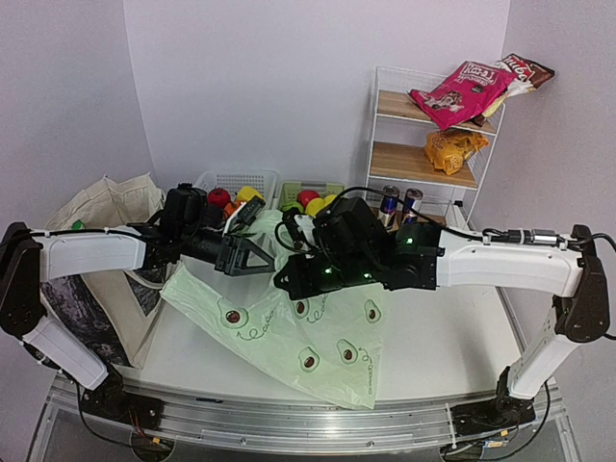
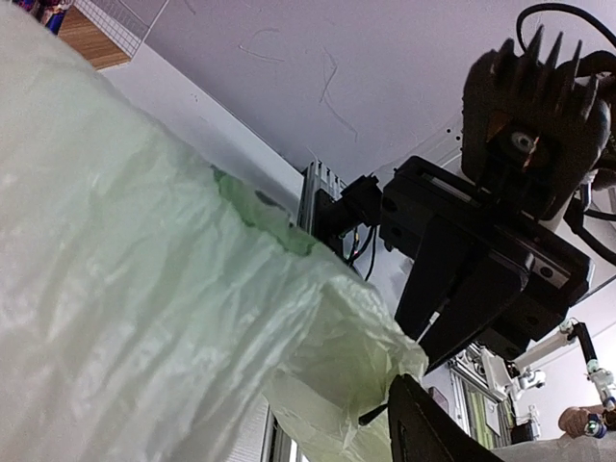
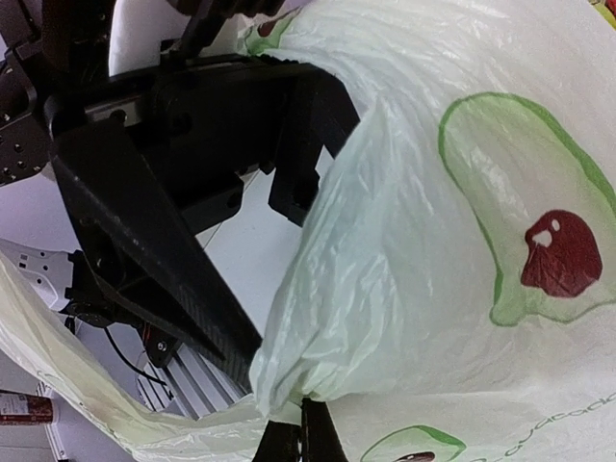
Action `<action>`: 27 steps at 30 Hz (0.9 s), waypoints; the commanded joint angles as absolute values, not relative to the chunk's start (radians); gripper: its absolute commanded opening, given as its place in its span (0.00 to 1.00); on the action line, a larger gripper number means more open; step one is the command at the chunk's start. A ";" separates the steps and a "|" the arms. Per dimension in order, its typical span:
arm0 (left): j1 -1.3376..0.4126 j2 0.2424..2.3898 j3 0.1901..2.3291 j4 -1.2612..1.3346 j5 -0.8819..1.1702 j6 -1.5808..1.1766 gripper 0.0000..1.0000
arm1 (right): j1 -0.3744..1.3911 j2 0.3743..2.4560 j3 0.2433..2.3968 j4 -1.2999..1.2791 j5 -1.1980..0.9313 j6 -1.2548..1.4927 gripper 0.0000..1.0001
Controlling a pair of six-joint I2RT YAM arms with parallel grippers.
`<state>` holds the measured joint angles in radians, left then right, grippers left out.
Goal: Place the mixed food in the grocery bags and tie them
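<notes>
Right end effector (image 3: 300, 438) in front of bag (image 3: 433, 289)

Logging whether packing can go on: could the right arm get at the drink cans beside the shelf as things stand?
Probably not at once. The drink cans stand close behind the right gripper with nothing between, but it looks pinched on the avocado bag and would need to let go first.

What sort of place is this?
Probably a lab bench staged as a grocery corner: bare lilac walls, a white wire shelf with a pink snack packet, a pale-green avocado-print plastic bag.
</notes>
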<state>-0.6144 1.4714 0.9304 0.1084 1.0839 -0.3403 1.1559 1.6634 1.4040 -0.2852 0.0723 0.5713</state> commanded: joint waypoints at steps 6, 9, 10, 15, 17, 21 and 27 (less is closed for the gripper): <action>-0.613 1.438 0.986 0.052 1.125 -0.250 0.67 | 1.154 1.622 1.398 -0.264 0.094 0.564 0.00; -0.538 1.436 0.956 0.079 1.132 -0.327 0.69 | 1.154 1.601 1.375 -0.265 0.101 0.557 0.00; -0.526 1.434 0.951 0.089 1.129 -0.337 0.69 | 1.154 1.597 1.370 -0.265 0.099 0.556 0.00; -0.539 1.429 0.927 0.225 1.110 -0.452 0.71 | 1.154 1.601 1.374 -0.265 0.060 0.555 0.00; -0.557 1.435 0.926 0.264 1.114 -0.476 0.73 | 1.154 1.608 1.384 -0.265 0.044 0.556 0.00; -0.579 1.450 0.917 0.254 1.038 -0.511 0.71 | 1.154 1.612 1.395 -0.265 0.032 0.553 0.00; -0.600 1.462 0.919 0.254 1.003 -0.525 0.57 | 1.155 1.606 1.400 -0.265 0.026 0.549 0.00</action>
<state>-0.5896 1.4654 0.9192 0.2082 1.0387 -0.4941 1.1545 1.6405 1.3697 -0.2855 0.0472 0.5645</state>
